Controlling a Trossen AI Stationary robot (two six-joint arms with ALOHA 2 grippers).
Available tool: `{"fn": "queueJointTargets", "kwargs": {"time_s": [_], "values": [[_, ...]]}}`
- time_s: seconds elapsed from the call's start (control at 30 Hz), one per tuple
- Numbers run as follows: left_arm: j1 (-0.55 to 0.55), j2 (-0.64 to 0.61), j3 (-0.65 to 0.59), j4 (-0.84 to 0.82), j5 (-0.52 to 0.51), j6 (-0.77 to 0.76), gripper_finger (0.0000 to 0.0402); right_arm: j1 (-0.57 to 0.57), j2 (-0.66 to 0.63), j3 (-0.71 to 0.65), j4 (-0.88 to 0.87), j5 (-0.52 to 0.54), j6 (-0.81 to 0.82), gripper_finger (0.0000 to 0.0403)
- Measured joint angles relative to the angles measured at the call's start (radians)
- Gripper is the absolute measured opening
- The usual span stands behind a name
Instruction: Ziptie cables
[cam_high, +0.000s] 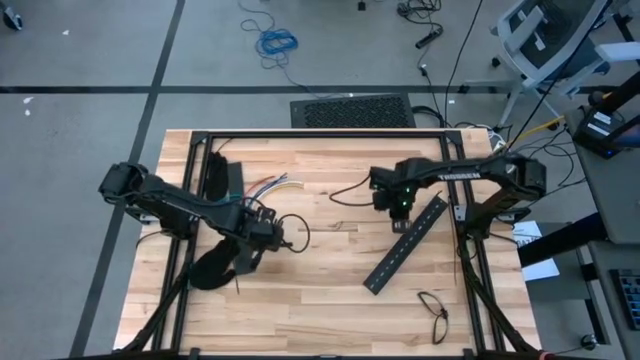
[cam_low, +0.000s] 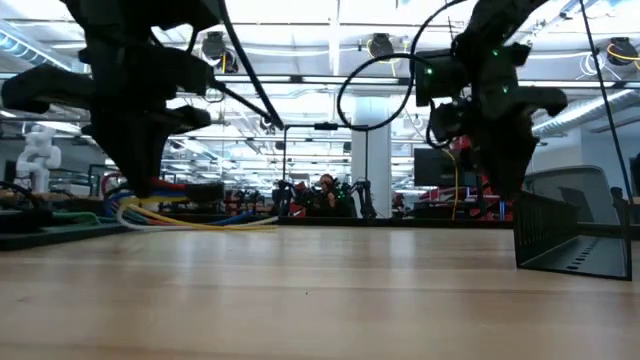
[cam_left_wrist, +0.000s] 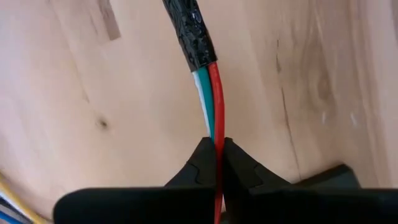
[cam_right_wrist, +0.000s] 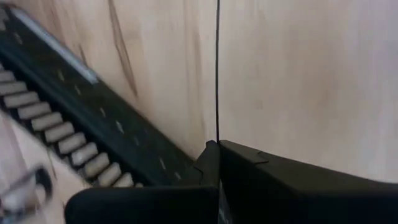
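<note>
A fan of loose coloured cables (cam_high: 268, 184) lies on the wooden table at the far left; the low view shows them flat on the top (cam_low: 185, 217). My left gripper (cam_high: 283, 235) is shut on the red wire of a small bundle of red, teal and white wires (cam_left_wrist: 210, 93) that come out of a black sleeve (cam_left_wrist: 191, 31). My right gripper (cam_high: 395, 212) hangs right of centre, beside the long black slotted bar (cam_high: 405, 246). It is shut on a very thin dark ziptie (cam_right_wrist: 217, 62). My left gripper pinches the red wire (cam_left_wrist: 217, 134) of the bundle between its two fingertips (cam_left_wrist: 239, 165), a short way below the black sleeve's end. The fingers point steeply down and the wires run on straight ahead of them. Whether the teal and white wires are also caught cannot be told. My right gripper pinches the ziptie (cam_right_wrist: 217, 127) between its two shut fingertips (cam_right_wrist: 249, 155). The fingers point steeply down and lie along the strip, which runs straight on ahead of them over the wood. Its far end is out of the picture.
The slotted bar (cam_right_wrist: 74, 124) lies slanted close beside my right gripper. A pair of black-framed glasses lies near the table's near right corner. Dark gloves (cam_high: 215, 262) lie under the left arm. A black frame (cam_high: 320, 134) edges the table.
</note>
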Motion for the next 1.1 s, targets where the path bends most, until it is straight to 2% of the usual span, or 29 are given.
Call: {"fn": "queueJointTargets", "kwargs": {"time_s": [0.3,0.43,0.57,0.7,1.1], "values": [[0.088,0.029,0.090,-0.011,-0.034,0.121,0.0005,0.143,0.091,0.001,0.275,-0.028,0.148,0.0000],[0.132,0.028,0.121,-0.062,-0.035,0.137,0.0005,0.184,0.168,0.056,0.289,-0.026,0.149,0.0000],[0.146,0.028,0.120,-0.119,0.008,0.179,0.0005,0.195,0.212,0.133,0.293,-0.019,0.138,0.0000],[0.146,0.028,0.120,-0.106,0.016,0.180,0.0005,0.187,0.246,0.191,0.300,0.001,0.106,0.0000],[0.138,0.026,0.137,-0.112,0.065,0.128,0.0004,0.186,0.270,0.222,0.306,0.012,0.099,0.0000]]}}
